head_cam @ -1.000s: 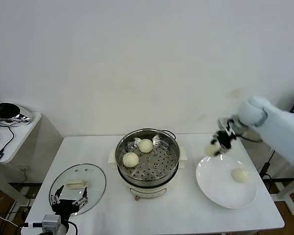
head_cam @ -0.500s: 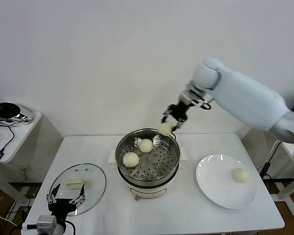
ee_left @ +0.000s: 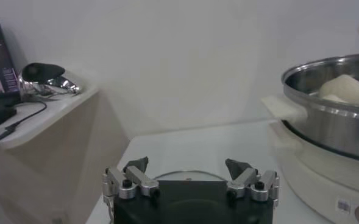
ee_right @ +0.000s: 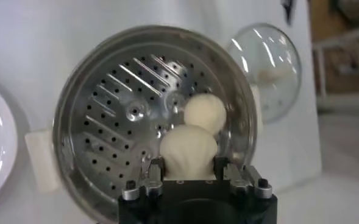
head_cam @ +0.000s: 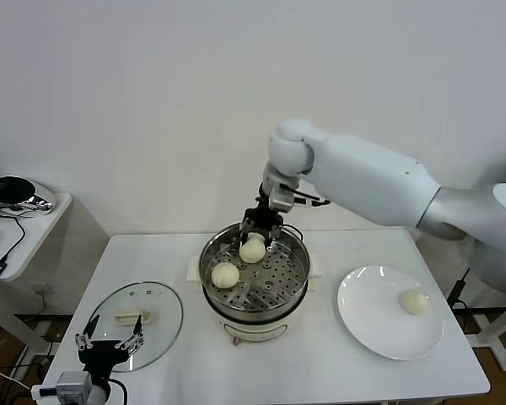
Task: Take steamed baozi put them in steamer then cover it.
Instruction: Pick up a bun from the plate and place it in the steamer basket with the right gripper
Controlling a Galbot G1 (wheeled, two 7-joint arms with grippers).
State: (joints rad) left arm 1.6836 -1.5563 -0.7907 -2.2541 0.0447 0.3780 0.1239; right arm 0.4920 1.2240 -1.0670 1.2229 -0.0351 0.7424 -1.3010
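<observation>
Cream-white baozi (ee_right: 188,152) sits clamped in the right hand (head_cam: 264,231) above the steamer (head_cam: 255,272), mid-frame; left hand (head_cam: 110,346) spread apart, lower left.

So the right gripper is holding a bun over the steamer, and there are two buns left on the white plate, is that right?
Not quite. The right gripper does hold a bun over the steamer, but the white plate has only one bun left, as the head view shows.

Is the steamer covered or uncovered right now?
Uncovered: the steamer shows its perforated tray, while the cover lies flat on the table to its left.
</observation>
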